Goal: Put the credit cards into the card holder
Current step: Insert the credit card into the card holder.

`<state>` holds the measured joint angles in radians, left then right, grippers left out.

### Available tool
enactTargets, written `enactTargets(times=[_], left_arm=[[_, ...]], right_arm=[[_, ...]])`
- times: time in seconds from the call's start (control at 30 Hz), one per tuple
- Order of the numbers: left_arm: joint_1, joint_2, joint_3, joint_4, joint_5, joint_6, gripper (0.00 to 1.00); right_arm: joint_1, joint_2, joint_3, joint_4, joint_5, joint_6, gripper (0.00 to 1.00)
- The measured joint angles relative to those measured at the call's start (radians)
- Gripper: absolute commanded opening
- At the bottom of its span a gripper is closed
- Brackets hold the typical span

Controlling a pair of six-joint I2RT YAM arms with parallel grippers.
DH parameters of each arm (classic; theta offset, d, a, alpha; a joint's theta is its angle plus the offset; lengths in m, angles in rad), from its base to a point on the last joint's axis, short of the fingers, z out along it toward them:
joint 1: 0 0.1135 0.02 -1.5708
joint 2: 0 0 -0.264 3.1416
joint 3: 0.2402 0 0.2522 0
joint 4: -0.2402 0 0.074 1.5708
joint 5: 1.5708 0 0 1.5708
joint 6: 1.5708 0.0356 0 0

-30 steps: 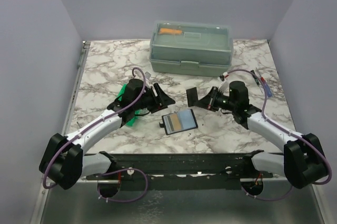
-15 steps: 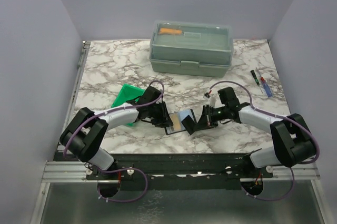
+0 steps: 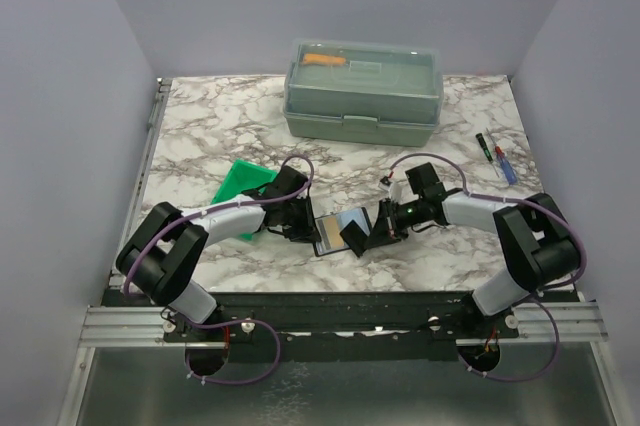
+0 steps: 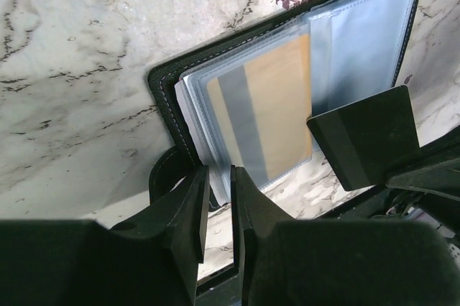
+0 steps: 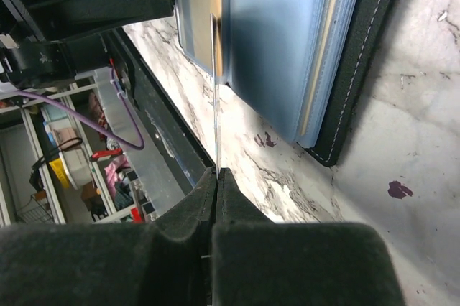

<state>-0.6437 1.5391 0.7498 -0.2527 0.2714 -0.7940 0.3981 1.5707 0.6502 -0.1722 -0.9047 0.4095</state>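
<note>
Top view: card holder point(image 3: 340, 226) lies open on the bench point(image 3: 200, 136), between both hands. Left hand point(image 3: 308, 229) at its left edge, right hand point(image 3: 372, 233) at its right w/ a dark card point(image 3: 357, 239). Green bin point(image 3: 243, 183) left of them, toolbox point(image 3: 362, 96) at the back.

Left wrist: left hand point(image 4: 220, 177) fingers nearly together, pinching the near edge of the holder's clear pockets point(image 4: 352, 33). Yellow card point(image 4: 277, 105) w/ grey stripe sits in a pocket. Dark card point(image 4: 363, 133) overlaps the pockets' right side.

Right wrist: right hand point(image 5: 217, 177) clamped on the dark card point(image 5: 215, 90), seen edge-on, tip at the pockets point(image 5: 280, 47).
</note>
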Motion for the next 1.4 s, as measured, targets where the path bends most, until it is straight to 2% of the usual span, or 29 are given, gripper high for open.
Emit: enactTargets(times=[0.5, 1.07, 1.27, 1.4], left_arm=[[0.000, 0.020, 0.018, -0.020, -0.003, 0.010, 0.21], [0.000, 0.024, 0.020, -0.025, -0.004, 0.007, 0.18], [-0.002, 0.022, 0.018, -0.024, -0.008, 0.001, 0.19], [-0.006, 0.008, 0.008, -0.015, -0.019, -0.003, 0.20]], right_arm=[[0.000, 0.107, 0.036, 0.047, -0.009, -0.016, 0.00], [0.058, 0.192, 0.039, 0.359, 0.003, 0.145, 0.01], [0.107, 0.182, -0.036, 0.495, 0.083, 0.262, 0.18], [0.131, 0.119, -0.067, 0.468, 0.161, 0.285, 0.31]])
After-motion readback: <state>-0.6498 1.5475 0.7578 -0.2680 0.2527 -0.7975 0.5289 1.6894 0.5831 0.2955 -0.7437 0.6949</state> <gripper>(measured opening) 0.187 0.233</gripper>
